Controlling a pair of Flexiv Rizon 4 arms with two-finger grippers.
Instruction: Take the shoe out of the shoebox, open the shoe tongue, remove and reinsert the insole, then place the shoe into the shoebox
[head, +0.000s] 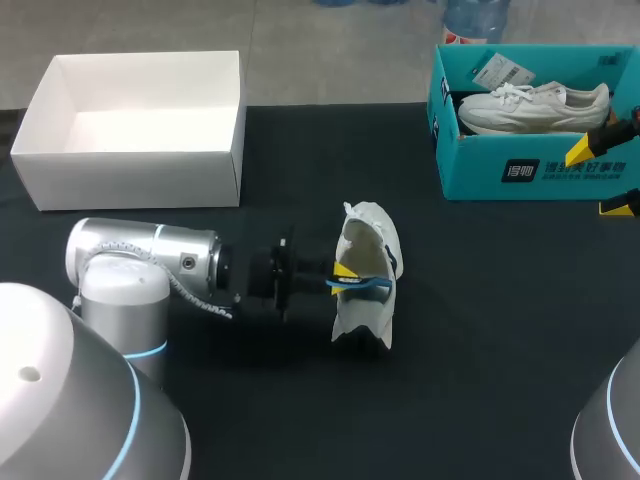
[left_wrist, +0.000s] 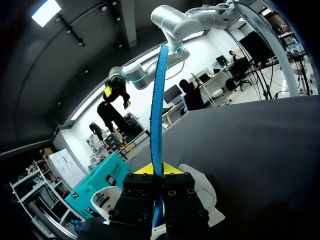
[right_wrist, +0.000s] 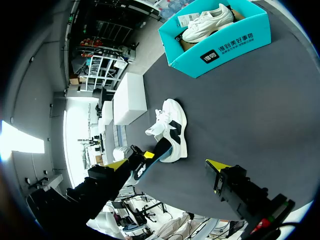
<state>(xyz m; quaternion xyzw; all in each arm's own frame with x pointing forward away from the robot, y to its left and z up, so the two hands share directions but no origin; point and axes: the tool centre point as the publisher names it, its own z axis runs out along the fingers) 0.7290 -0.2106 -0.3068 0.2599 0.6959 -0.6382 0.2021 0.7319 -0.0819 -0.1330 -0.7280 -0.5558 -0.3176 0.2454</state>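
Note:
A white shoe with black patches (head: 368, 243) lies on its side in the middle of the black table (head: 480, 330). My left gripper (head: 345, 273) is at the shoe's opening, shut on a blue insole (head: 362, 286). In the left wrist view the insole (left_wrist: 159, 100) runs edge-on straight out from between the yellow tips of the gripper (left_wrist: 156, 170), with the shoe (left_wrist: 202, 190) just beneath. My right gripper (head: 602, 178) hangs open at the far right, in front of the teal shoebox (head: 520, 168). Its own view shows the open gripper (right_wrist: 167, 165) with the shoe (right_wrist: 176, 125) beyond it.
The teal shoebox (right_wrist: 225, 47) at the back right holds a second white shoe (head: 530, 105). An open white box (head: 130, 180) stands at the back left. The left arm's grey body (head: 140, 265) stretches across the table's left half.

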